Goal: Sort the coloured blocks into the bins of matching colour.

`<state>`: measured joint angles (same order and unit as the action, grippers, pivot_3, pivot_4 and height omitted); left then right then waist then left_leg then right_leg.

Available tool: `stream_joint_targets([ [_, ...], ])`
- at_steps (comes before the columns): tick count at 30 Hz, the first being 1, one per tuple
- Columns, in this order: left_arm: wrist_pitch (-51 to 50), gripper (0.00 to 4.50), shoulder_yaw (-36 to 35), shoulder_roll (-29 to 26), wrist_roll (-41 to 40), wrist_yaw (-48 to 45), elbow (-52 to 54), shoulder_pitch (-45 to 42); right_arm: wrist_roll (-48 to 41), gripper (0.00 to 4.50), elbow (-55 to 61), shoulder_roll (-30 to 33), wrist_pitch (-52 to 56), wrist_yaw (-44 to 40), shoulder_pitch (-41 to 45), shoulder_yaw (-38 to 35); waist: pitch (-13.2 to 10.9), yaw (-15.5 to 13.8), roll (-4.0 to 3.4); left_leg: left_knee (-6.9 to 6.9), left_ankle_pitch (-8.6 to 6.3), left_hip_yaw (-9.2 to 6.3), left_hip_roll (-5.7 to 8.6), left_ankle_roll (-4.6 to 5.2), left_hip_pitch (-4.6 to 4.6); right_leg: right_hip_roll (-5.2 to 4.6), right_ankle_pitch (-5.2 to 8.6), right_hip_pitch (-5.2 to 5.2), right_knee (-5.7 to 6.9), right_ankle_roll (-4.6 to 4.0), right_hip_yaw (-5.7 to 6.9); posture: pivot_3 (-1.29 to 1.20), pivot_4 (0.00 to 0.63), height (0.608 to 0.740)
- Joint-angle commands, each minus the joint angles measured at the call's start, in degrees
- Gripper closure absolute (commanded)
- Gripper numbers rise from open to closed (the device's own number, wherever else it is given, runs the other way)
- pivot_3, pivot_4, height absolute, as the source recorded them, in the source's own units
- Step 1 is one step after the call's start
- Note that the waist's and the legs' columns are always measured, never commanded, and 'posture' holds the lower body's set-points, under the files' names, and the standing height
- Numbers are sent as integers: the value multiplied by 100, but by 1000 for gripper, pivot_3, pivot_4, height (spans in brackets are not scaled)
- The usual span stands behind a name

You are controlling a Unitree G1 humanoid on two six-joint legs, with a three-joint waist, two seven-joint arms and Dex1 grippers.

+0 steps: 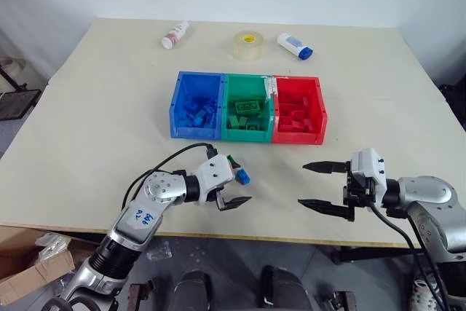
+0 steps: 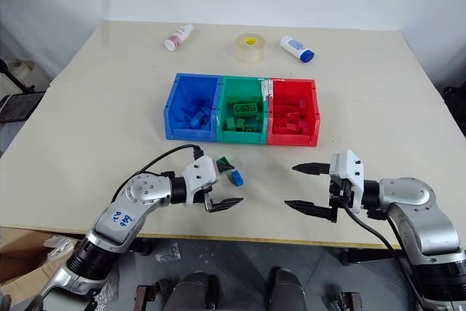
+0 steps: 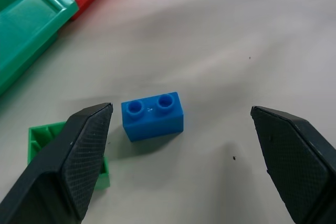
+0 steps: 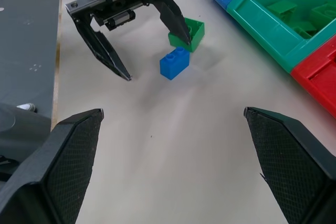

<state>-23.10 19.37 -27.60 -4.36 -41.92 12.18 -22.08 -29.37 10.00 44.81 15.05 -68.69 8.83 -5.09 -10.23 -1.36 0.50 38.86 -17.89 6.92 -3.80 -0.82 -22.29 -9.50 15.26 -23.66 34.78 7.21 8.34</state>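
A small blue block (image 1: pixel 243 176) and a green block (image 1: pixel 233 160) lie side by side on the table, in front of the green bin (image 1: pixel 246 130). My left gripper (image 1: pixel 237 183) is open and low over the table, its fingers straddling the blue block (image 3: pixel 153 115), with the green block (image 3: pixel 39 140) partly hidden behind one finger. The blue bin (image 1: pixel 176 111), green bin and red bin (image 1: pixel 320 111) stand joined in a row mid-table, each holding several blocks of its own colour. My right gripper (image 1: pixel 303 184) hangs open and empty to the right, pointing towards the two blocks.
Two small white bottles (image 1: pixel 175 34) (image 1: pixel 295 45) and a tape roll (image 1: pixel 247 44) lie at the far side of the table. The table's front edge (image 1: pixel 291 238) runs just below both grippers. A cardboard box (image 1: pixel 22 264) sits on the floor at the left.
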Motion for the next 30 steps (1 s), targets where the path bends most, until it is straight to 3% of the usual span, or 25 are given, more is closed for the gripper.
stream_joint_targets([
  [1, 80, 0, 105, 51, 236, 26, -327, -151, -8, 18, 140, -51, -69, 43, 91, -15, 0, 0, 0, 1, 0, 0, 0, 0, 1, 0, 0, 1, 0, 0, 0, 0, 150, 740],
  [4, 125, 0, 134, 130, 311, 32, -494, -239, 5, 18, 140, -76, -64, 60, 105, 5, 1, 0, -1, 5, 0, 0, 0, 1, 0, 0, 0, 1, 0, 0, 0, 0, 150, 740],
  [7, 255, 590, 189, 233, 447, 50, -767, -405, 18, 0, 132, -100, -62, 78, 127, 20, 1, -6, -1, 6, -1, -2, 0, 1, 0, 0, 0, 2, 2, 0, 0, 0, 150, 740],
  [15, 688, 3142, 233, 306, 642, -41, -1196, -638, 74, 0, 145, -152, -34, 147, 148, 27, 2, 2, -3, 10, -2, -3, 0, 2, 2, 0, 0, 5, 15, 0, 0, 0, 150, 740],
  [16, 720, 3267, 209, 310, 609, -59, -1164, -624, 80, 0, 147, -148, -32, 155, 140, 24, 2, 3, -3, 10, -1, -3, 0, 1, 2, 0, 0, 4, 16, 0, 0, 0, 150, 740],
  [22, 842, 3265, 6, 401, 390, -67, -1022, -564, 103, 0, 115, -144, -25, 170, 163, 41, 2, 2, -3, 10, -2, -3, 0, 2, 1, 0, 0, 4, 16, 1, 0, 0, 150, 740],
  [30, 166, 3265, -724, 448, -485, -264, -187, -603, 154, 0, -23, -169, -62, 136, 291, 88, 1, 3, -2, 11, -2, -4, -1, 2, -2, 0, 0, 2, 17, 1, 0, 0, 150, 740],
])
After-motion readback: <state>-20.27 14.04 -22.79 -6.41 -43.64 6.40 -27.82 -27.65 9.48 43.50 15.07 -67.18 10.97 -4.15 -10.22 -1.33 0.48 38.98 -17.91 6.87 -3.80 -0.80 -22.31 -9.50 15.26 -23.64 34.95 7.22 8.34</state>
